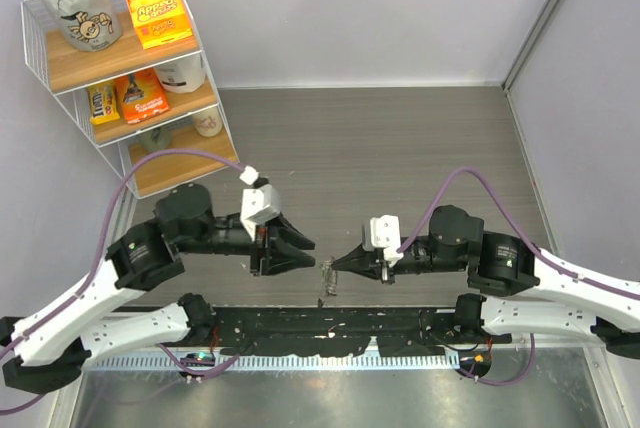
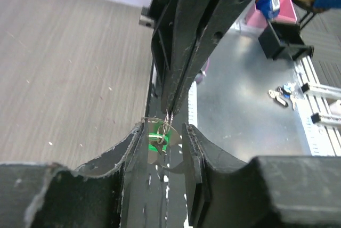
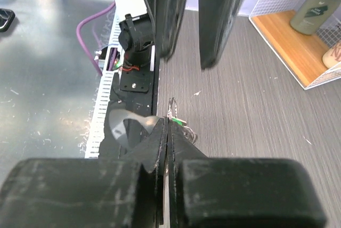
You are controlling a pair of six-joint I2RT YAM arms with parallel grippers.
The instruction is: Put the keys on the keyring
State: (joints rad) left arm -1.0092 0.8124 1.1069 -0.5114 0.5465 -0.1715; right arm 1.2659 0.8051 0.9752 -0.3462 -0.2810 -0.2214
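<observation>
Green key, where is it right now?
In the left wrist view the green key sits low and centre, between the parted fingers of the left tool and just beneath the tips of the shut right tool.

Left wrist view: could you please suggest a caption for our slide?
Shut right gripper holds the keyring and green key inside the open left gripper.
</observation>
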